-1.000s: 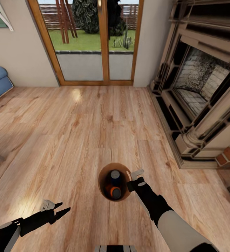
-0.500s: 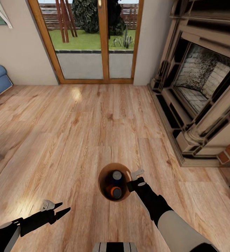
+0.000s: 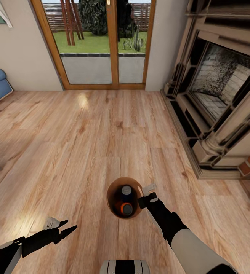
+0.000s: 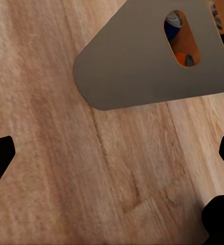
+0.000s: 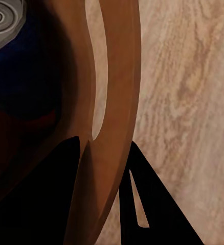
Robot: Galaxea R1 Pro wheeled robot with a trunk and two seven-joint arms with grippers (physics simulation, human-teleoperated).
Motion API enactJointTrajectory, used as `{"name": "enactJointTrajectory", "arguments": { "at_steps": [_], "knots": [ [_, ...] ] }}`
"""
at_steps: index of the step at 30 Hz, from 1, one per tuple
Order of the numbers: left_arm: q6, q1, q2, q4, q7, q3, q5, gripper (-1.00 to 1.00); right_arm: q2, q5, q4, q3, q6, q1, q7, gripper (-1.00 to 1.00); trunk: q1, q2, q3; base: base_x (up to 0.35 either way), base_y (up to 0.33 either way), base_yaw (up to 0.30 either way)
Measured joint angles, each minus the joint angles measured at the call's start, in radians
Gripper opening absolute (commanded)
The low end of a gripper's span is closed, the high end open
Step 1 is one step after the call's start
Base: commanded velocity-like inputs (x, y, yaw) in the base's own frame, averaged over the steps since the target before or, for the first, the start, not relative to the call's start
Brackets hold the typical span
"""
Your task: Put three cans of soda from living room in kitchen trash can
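Base standing still, floor (image 3: 102,129) barely shifting in view; right gripper (image 3: 145,194) still pinching tash can (image 3: 113,190) rim, cans (image 3: 125,190) inside; left gripper (image 3: 66,225) spread, empty.

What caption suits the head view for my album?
Right pincer carries bin holding blue can and orange can over plank floor.
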Motion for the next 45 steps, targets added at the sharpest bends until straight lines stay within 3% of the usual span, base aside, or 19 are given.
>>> {"name": "enactJointTrajectory", "arguments": {
  "at_steps": [8, 14, 23, 45],
  "knots": [
    [0.0, 0.0, 0.0, 0.0, 0.0, 0.0, 0.0, 1.0, 0.0, 0.0, 0.0, 0.0, 0.0, 0.0, 0.0, -1.0, 0.031, -0.056, -0.025, 0.0, 0.0, 0.0],
    [0.0, 0.0, 0.0, 0.0, -0.002, 0.001, 0.001, 1.0, 0.0, -0.001, 0.0, 0.0, 0.0, 0.0, 0.0, -1.0, 0.031, -0.056, -0.025, 0.0, 0.0, 0.0],
    [0.0, 0.0, 0.0, 0.0, -0.002, 0.001, 0.001, 1.0, 0.0, -0.006, 0.002, 0.001, 0.007, -0.001, 0.0, -1.0, 0.04, -0.119, -0.053, 0.0, 0.0, 0.0],
    [0.0, 0.0, 0.0, -0.001, -0.002, 0.001, 0.001, 1.0, 0.0, -0.006, 0.002, 0.001, 0.007, -0.001, 0.0, -1.0, 0.04, -0.119, -0.053, 0.0, 0.0, 0.0]
  ]
}}
